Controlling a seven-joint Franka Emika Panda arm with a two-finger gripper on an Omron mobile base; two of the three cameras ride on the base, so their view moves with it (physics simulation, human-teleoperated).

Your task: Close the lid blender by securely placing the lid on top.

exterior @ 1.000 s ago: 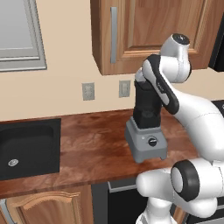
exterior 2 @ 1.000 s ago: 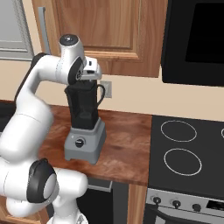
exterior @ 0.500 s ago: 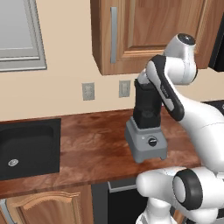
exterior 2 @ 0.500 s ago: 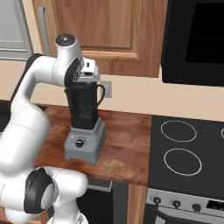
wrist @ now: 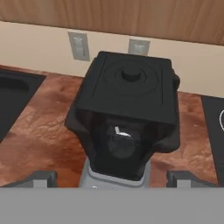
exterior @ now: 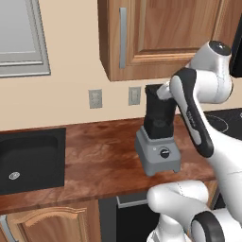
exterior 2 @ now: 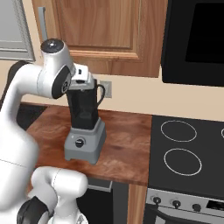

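Observation:
The blender (exterior: 158, 142) stands on the wooden counter, a grey base with a black knob under a tall dark jar (exterior 2: 83, 109). The black square lid (wrist: 129, 85) lies flat on the jar's rim and covers its opening. My gripper (wrist: 113, 177) hovers just in front of the lid, open, its two fingertips (wrist: 41, 177) spread wide with nothing between them. From the right base, the white hand (exterior 2: 82, 78) sits in front of the jar's top.
A black sink basin (exterior: 30, 160) is set into the counter to the left. The stove top (exterior 2: 183, 148) lies to the right, under a dark microwave (exterior 2: 197, 39). Wooden wall cabinets (exterior: 160, 33) hang close over the blender. Two outlets (exterior: 95, 98) are on the wall.
The arm's upper joints have swung outward, away from the blender, while the hand has drawn back from the jar. The blender and the lid have not moved.

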